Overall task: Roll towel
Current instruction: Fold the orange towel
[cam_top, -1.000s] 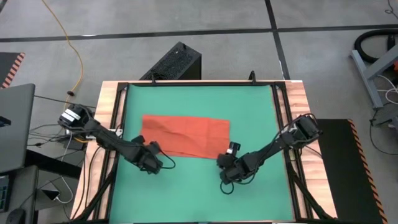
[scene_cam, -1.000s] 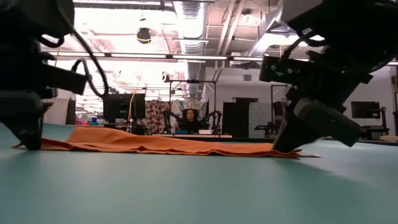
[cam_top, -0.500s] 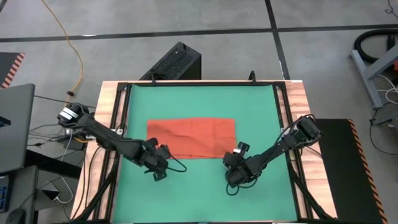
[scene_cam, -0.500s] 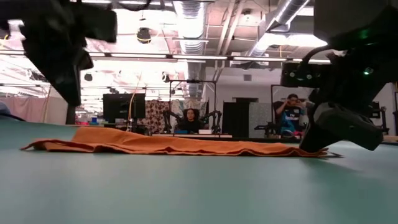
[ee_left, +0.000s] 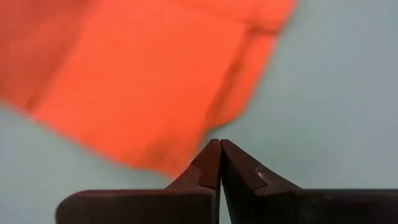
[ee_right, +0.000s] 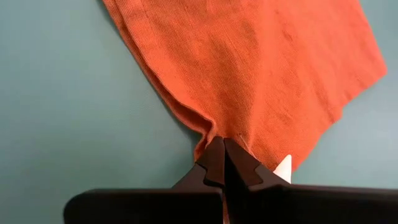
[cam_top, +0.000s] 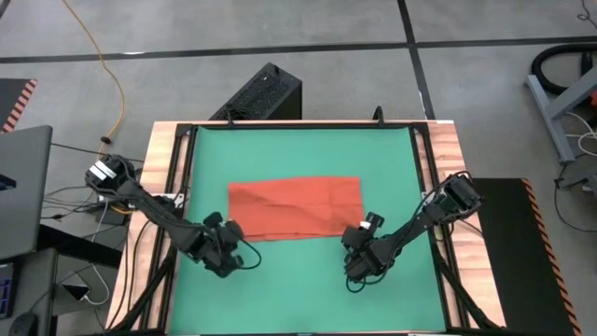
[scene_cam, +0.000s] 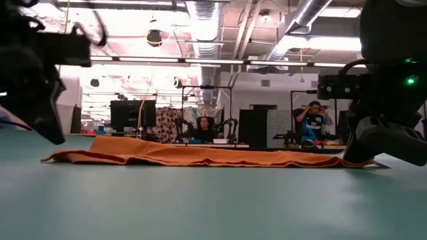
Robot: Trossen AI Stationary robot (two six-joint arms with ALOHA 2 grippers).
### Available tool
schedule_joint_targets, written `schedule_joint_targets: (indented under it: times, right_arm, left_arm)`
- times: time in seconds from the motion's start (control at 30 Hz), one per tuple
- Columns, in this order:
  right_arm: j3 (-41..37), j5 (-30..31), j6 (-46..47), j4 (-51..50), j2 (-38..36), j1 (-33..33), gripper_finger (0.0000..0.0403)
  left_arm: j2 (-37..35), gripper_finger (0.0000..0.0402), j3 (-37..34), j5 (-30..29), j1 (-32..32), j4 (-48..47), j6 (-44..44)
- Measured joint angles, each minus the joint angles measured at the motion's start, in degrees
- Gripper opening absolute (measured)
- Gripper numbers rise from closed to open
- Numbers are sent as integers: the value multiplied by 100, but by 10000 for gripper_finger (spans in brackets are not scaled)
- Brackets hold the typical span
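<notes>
Your towel (cam_top: 296, 207) lies flat mid-bench (cam_top: 298, 289) | right claw (ee_right: 222, 163) pinches its near edge | left claw (ee_left: 219, 163) pressed together, empty, just off the towel's corner

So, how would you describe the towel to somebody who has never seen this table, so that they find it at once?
Look at the green mat that covers the wooden-edged table. Near its middle lies the towel, a flat, folded orange-red rectangle. The right gripper is shut on its near corner, beside a small white tag, and the left gripper is shut just off the other near corner. It is the only cloth there.
</notes>
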Motion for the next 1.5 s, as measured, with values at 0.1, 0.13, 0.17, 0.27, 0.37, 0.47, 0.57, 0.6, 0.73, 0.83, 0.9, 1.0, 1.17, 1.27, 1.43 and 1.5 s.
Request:
schedule_joint_targets:
  times: [0.1,0.13,0.17,0.27,0.37,0.47,0.57,0.6,0.73,0.83,0.9,1.0,1.17,1.27,1.43,1.5]
  right_arm:
    - [-2,2,0,16,0,0,15]
    - [-2,2,0,18,0,1,15]
    - [0,2,0,23,-1,1,15]
    - [-2,12,-2,35,-2,0,15]
    - [-2,37,-9,40,-2,0,15]
    - [-2,42,-20,46,-2,0,15]
    - [-2,46,-20,48,-2,0,15]
    - [0,46,-20,48,-2,0,15]
    - [0,50,-20,53,-2,0,15]
    - [-1,90,-20,57,-1,-2,15]
    - [-2,107,-22,62,0,-2,15]
    - [-2,118,-22,63,0,-2,15]
    - [0,131,-22,65,0,-2,15]
    - [0,136,-22,64,0,-2,15]
    - [2,136,-20,62,0,-2,15]
    - [2,138,-20,62,0,-2,15]
  left_arm:
    - [-2,0,-47,69,-86,-548,-567]
    - [-2,0,-64,130,-138,-794,-877]
    - [-2,0,-74,120,-196,-1060,-1212]
    - [-2,0,-77,-508,-406,-1661,-2260]
    - [-9,0,-178,-923,-492,-1748,-2685]
    - [-7,0,-505,-773,-410,-1341,-2703]
    - [-7,0,-995,-679,-355,-453,-2713]
    - [-19,0,-1106,-723,-342,-153,-2666]
    - [-28,0,-1262,-786,-286,353,-2469]
    - [-45,0,-1146,-809,-269,409,-2217]
    - [-63,0,-1076,-713,-208,591,-2071]
    - [-177,0,-1041,-421,-145,1068,-1703]
    - [-728,0,-1028,-62,-122,1846,-1000]
    - [-1285,0,-1029,-199,-120,1818,-955]
    - [-2405,0,-1028,-630,-157,1812,-655]
    - [-2727,0,-1028,-617,-176,1730,-593]
